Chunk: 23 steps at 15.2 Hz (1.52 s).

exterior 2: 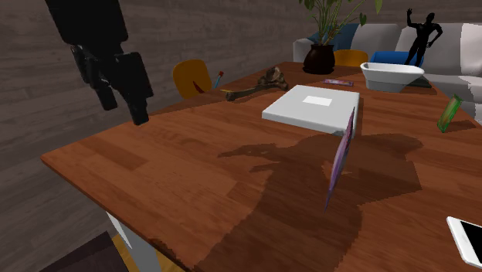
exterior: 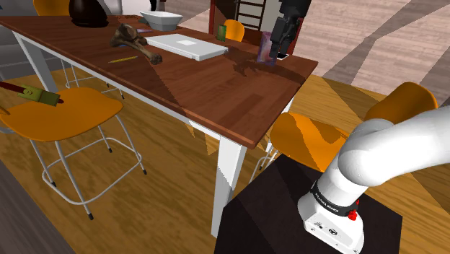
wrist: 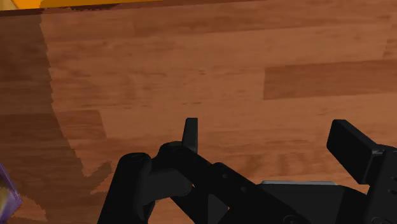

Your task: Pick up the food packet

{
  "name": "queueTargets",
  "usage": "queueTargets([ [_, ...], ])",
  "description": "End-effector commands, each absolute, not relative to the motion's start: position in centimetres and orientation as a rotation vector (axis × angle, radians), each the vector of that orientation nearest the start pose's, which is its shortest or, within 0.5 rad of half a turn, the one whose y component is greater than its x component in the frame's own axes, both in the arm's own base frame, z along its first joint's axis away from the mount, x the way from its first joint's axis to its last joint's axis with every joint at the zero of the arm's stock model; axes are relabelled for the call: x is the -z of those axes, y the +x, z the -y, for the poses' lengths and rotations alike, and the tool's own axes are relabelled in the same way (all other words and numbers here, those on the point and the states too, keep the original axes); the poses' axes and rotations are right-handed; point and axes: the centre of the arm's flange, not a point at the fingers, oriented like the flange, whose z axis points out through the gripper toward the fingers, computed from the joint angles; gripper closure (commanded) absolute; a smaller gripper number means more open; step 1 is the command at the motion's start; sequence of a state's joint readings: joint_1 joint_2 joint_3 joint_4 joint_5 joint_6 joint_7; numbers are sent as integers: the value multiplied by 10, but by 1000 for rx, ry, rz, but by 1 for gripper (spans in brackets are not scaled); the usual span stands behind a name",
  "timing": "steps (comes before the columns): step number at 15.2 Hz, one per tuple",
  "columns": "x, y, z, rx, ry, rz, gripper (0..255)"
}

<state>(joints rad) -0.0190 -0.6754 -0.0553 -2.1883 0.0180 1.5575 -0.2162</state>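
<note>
Hand (exterior 2: 122,104) is open. In the wrist view I see the fingers (wrist: 190,133) standing apart with only bare wood between them, nothing held. It hangs above the brown wooden worktop (exterior 2: 193,178), off the surface, casting a shadow across the boards.

Food packet (exterior 2: 340,158) is purple and thin, standing upright on its edge on the worktop. In the second exterior view it's to the right of the hand and apart from it, not touching. In the wrist view a purple sliver of it sits out past one finger, not between the two.

A flat white box (exterior 2: 313,108) lies just behind the packet. Further back are a white bowl (exterior 2: 392,75), a bone (exterior 2: 263,85) and a dark plant pot (exterior 2: 318,58). A green bottle (exterior 2: 448,113) leans near the second exterior view's right edge, and a white phone (exterior 2: 467,236) lies at the lower right. There are orange chairs (exterior: 61,115) around the worktop.
</note>
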Motion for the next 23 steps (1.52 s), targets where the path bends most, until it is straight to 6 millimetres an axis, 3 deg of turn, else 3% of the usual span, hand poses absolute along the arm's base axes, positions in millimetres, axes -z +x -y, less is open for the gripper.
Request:
queueTargets([
  [1, -633, 353, 51, 74, -3089, 243, 0],
  [23, -657, 508, 292, 30, -3122, 285, 0],
])
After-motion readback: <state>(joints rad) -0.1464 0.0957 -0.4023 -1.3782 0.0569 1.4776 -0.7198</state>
